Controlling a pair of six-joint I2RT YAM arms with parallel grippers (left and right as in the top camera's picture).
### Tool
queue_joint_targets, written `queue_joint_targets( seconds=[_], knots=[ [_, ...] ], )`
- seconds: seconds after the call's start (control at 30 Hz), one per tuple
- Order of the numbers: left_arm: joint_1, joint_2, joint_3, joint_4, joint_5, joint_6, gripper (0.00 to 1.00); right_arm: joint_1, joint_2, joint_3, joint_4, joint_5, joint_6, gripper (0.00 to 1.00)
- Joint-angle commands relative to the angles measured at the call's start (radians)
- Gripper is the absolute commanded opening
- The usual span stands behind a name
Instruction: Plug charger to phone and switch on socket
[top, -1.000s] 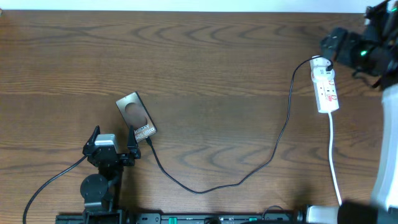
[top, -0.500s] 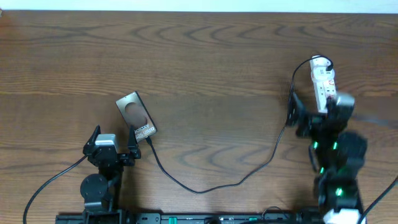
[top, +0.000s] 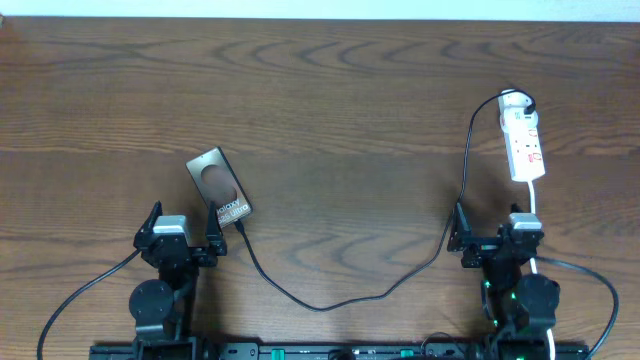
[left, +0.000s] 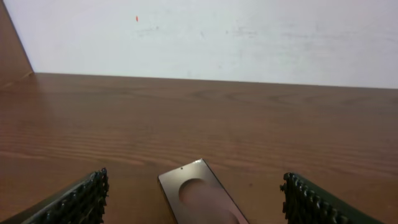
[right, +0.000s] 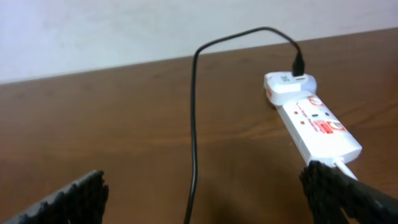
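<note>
Woodgrain table (top: 330, 90), flat brown phone (top: 218, 183), thin black charger (right: 193, 124), oblong white socket (top: 524, 145); left claw (top: 182, 222), right claw (top: 490, 228) wide apart, empty.

A robot test bench in a lab, by the look of it; a wood-grain table (top: 330, 90) fills the overhead frame; a plain white wall (left: 249, 37) backs it; one robot arm (top: 160, 290) sits lower left, another lower right, above a black rail (top: 300, 351); a power strip (top: 524, 145) lies upper right.
</note>
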Motion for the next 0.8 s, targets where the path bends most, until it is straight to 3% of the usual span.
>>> queue_joint_targets(
  seconds=[0.0, 0.77],
  knots=[
    [0.005, -0.006, -0.022, -0.027, 0.020, 0.014, 0.87, 0.043, -0.079, -0.001, 0.006, 0.014, -0.159, 0.99],
    [0.005, -0.006, -0.022, -0.027, 0.020, 0.014, 0.87, 0.048, -0.081, -0.001, -0.005, 0.025, -0.171, 0.99]
  ],
)
